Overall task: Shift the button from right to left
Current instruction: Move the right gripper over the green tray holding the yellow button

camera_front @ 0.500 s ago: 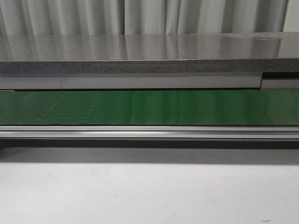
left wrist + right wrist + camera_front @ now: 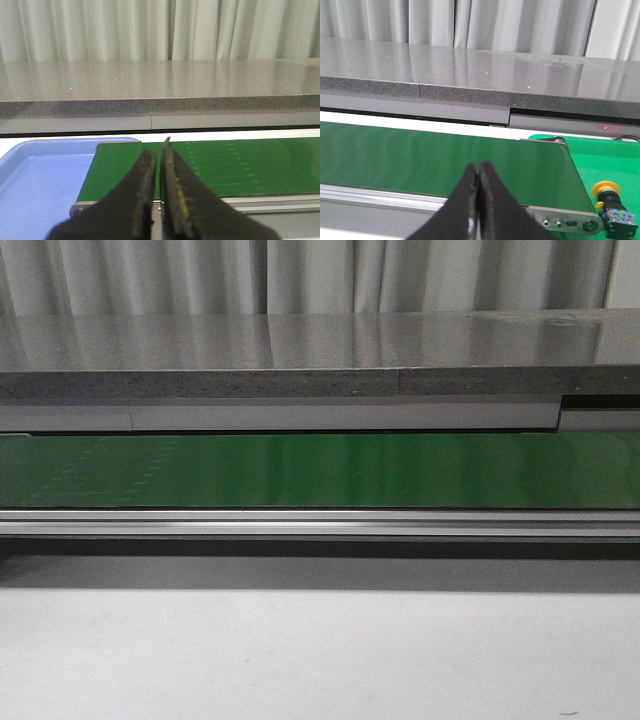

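button waits off the belt's right end; both jaws clenched on nothing

the button [image 2: 610, 202] shows only in the right wrist view: yellow round head up, black body below, standing on a bright green tray [image 2: 600, 160] just past the right end roller of the green conveyor belt [image 2: 320, 470], at about 3 o'clock of that end. nothing else shows on the tray.

at the belt's other end the left wrist view shows a blue tray [image 2: 40, 180], with nothing visible inside it, at about 9 o'clock of the belt end.

the right gripper [image 2: 478, 172] has its jaws pressed together, holding nothing, above the belt. the left gripper [image 2: 159, 160] has its jaws nearly touching, a thin slit between them, also holding nothing.

the grey stone surface [image 2: 300, 350] runs behind the belt.
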You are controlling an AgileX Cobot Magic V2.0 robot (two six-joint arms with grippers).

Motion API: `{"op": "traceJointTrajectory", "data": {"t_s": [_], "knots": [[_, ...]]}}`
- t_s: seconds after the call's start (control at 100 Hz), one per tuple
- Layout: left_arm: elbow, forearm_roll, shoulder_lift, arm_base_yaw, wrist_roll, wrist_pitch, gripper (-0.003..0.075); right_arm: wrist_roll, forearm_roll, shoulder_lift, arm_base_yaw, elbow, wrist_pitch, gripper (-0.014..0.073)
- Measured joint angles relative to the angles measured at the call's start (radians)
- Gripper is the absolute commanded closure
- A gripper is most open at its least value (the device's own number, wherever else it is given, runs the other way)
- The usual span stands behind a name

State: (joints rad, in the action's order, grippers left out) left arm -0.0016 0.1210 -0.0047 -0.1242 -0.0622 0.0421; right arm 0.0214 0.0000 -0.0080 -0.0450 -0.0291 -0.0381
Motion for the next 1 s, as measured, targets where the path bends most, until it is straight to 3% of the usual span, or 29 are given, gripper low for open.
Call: {"op": "traceJointTrajectory", "data": {"t_s": [0.4,0.64,1.0], "knots": [[0.0,0.0,0.0,0.0,0.0,0.0,0.0715,0.0,0.011,0.0,0.0,0.0,0.112,0.0661],[0.0,0.0,0.0,0.0,0.0,0.0,0.0715,0.0,0.05,0.057,0.0,0.176,-0.174,0.0661],[0.0,0.0,0.0,0.0,0.0,0.0,0.0715,0.0,0.051,0.488,0.0,0.603,-0.613,0.0661]]}}
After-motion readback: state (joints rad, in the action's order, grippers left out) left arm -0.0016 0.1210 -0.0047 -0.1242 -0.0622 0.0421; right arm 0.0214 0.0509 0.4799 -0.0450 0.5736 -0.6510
